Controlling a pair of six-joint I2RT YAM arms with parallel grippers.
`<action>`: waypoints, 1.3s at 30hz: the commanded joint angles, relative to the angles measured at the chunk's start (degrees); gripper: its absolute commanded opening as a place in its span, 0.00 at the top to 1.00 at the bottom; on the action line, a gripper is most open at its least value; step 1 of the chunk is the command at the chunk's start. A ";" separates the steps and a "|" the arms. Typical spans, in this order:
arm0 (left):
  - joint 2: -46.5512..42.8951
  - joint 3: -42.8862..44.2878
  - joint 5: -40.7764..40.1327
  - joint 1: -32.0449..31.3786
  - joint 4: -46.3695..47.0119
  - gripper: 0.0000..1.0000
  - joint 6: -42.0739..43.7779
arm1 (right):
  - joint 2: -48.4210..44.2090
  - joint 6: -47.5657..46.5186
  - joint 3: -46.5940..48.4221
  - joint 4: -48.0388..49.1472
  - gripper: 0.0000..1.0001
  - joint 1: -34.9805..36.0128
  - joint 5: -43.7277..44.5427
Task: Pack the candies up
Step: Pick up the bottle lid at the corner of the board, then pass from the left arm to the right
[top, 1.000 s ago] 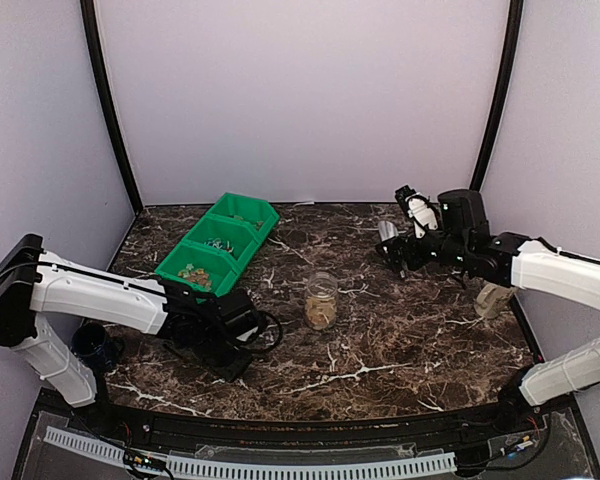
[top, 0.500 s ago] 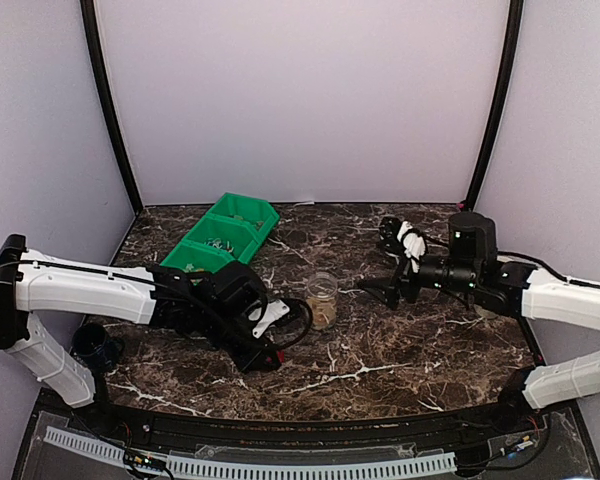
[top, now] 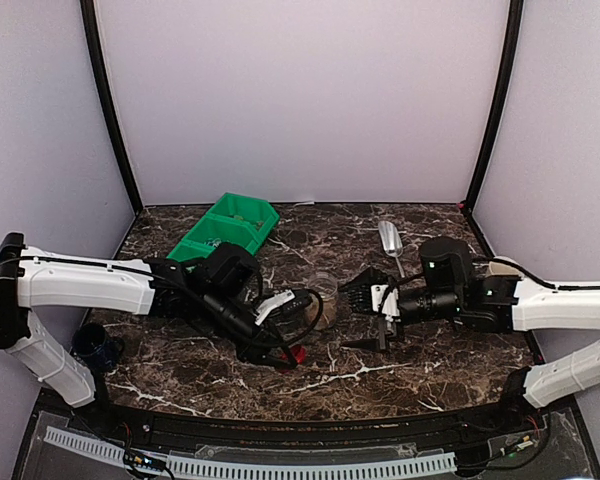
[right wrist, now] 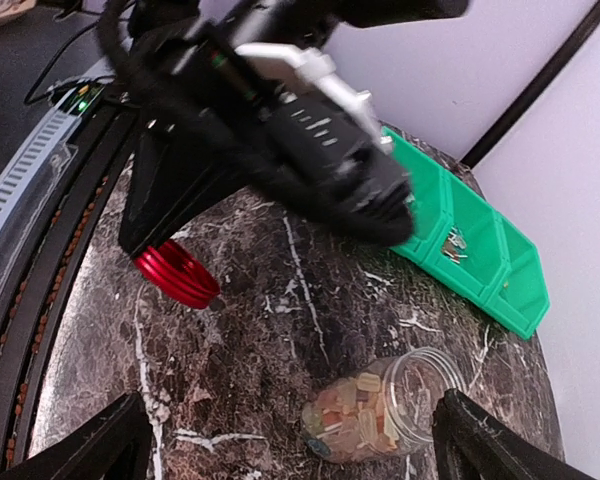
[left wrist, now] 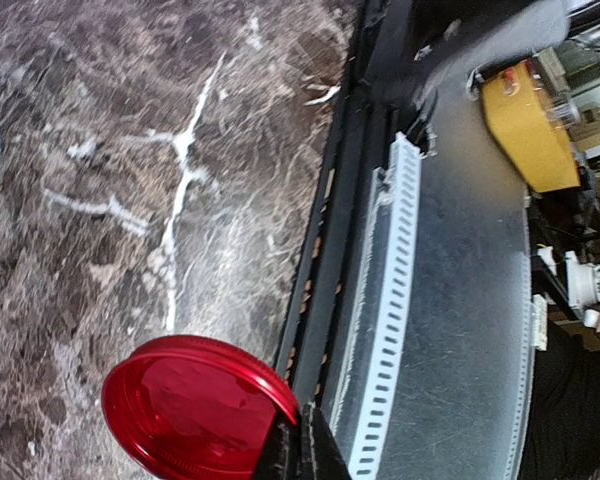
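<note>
Glass jar (right wrist: pixel 426 384): stands on the marble table (top: pixel 420 372) between the two grippers. From overhead it is partly hidden by the left arm. The right wrist view shows it clearly, its mouth open and no lid on it.

Candies (right wrist: pixel 355 415): small tan, orange and reddish pieces heaped inside the jar, filling its lower part.

Left gripper (left wrist: pixel 300 448): fingers pinched tight together, nipping the rim of the red lid. It sits just beside the jar, on the left arm's side and towards the near table edge.

Red lid (left wrist: pixel 190 410): a round, ribbed screw lid held by its edge in the left gripper. It is near the jar but apart from it, and low over the table.

Right gripper (top: pixel 360 318): jaws spread fully wide with nothing between them. It is just beside the jar on the right arm's side, with the fingers pointing at it.

Green bin (top: pixel 230 225): a tray divided into compartments, behind the jar on the left arm's side, towards the back wall. The small items in one compartment are too small to identify.

Scoop (top: pixel 390 238): lies on the table behind the jar on the right arm's side, well apart from it.

Dark cup (top: pixel 92 345): far from the jar, by the left arm's base.
</note>
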 commanded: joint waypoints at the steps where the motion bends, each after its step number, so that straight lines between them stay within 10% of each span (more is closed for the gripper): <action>1: -0.47 1.45 11.09 1.27 5.13 1.00 0.37 | 3.41 -5.23 1.83 -2.08 0.05 3.04 -1.04; 25: 4.11 3.30 21.18 1.46 6.07 1.00 3.43 | 10.31 -6.59 3.50 1.06 0.55 11.42 -3.83; 39: 5.07 3.12 23.36 1.46 6.35 1.00 3.78 | 8.95 -7.60 3.03 2.78 0.65 12.63 -3.88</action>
